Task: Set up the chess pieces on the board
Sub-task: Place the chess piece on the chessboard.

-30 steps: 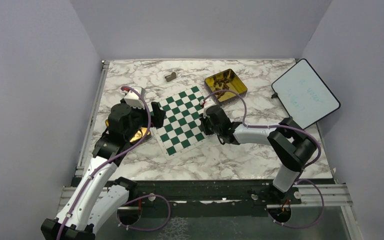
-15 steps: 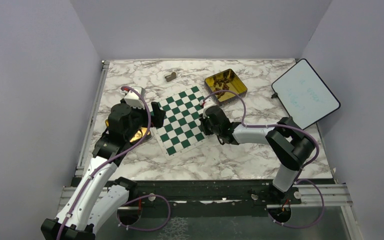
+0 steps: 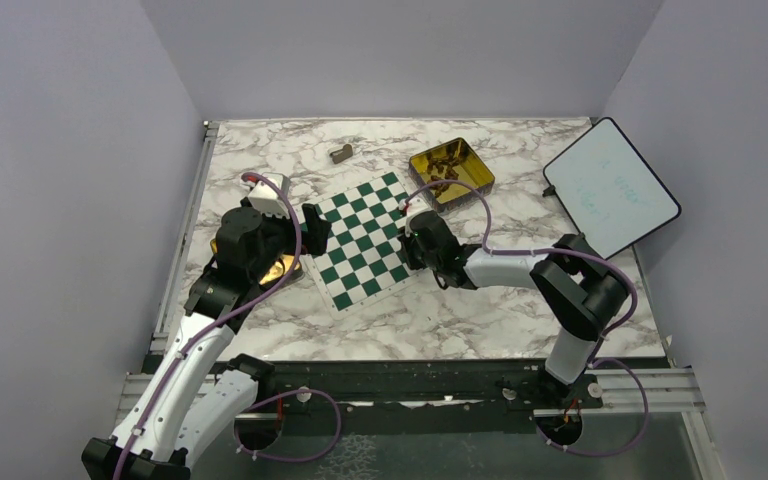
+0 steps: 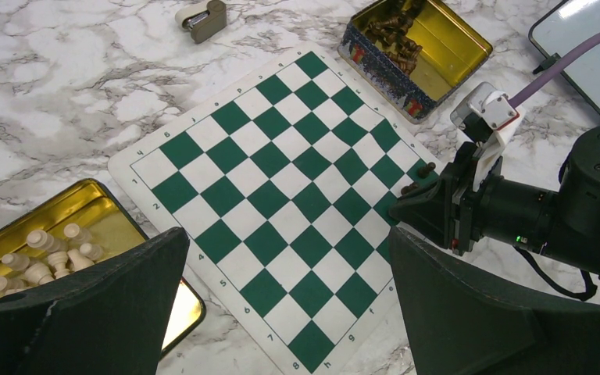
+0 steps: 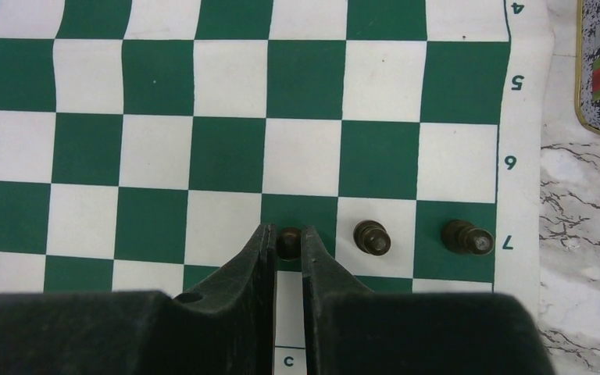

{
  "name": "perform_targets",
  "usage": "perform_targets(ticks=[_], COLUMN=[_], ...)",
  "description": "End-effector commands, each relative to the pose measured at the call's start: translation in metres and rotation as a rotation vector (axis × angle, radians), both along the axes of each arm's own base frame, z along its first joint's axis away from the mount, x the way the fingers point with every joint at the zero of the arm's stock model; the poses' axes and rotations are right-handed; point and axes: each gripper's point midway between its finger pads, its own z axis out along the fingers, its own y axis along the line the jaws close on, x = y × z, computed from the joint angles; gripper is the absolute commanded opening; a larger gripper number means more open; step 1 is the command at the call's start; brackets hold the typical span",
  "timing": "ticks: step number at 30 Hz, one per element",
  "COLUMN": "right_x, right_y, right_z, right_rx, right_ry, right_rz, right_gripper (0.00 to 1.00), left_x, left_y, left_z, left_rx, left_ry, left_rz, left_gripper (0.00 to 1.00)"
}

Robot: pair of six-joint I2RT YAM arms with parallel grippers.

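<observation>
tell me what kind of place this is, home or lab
Most likely a robotics lab test cell, not a home: plain walls box in a marble-patterned table, two robot arms rise from a metal frame, and the right gripper pinches a chess piece on the board.

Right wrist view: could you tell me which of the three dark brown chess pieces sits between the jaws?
The leftmost dark brown piece, flanked by jaws; the middle piece and rightmost piece stand free.
</observation>
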Motion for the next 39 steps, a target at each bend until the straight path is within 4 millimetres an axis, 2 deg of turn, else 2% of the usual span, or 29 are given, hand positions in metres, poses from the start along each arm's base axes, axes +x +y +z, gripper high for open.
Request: perform_targets(ticks=[1,10,25,31,39], right_x=[0.009,0.014,0.006,0.006,0.001], right_y=[0.003,0.002,0.002,0.003,0.002], right_z=[0.009,0.015,0.0,0.002,-0.01], right_rx=[-0.009,-0.018,-0.019,-0.019,-0.015], right_ry=[-0.035,-0.052,-0.014,-0.006,0.027], right_rz=[-0.014,-0.031,-0.016,-0.016,-0.022], right_gripper=[0.16,0.16,0.16,0.22,0.22], left_x=[-0.002,-0.002,-0.002,-0.002,-0.004], left_y=[-0.001,-0.002,-0.001,0.001,0.003], left_z=[0.003,0.001,0.002,0.002,0.005], left_rx=[-0.002,-0.002,-0.003,0.002,0.0], left_ry=[-0.019,-0.011,-0.014,-0.015,-0.028], left_rz=[-0.01,-0.012,-0.01,-0.001,0.007], left_gripper=[0.99,0.99,0.99,0.99,0.99])
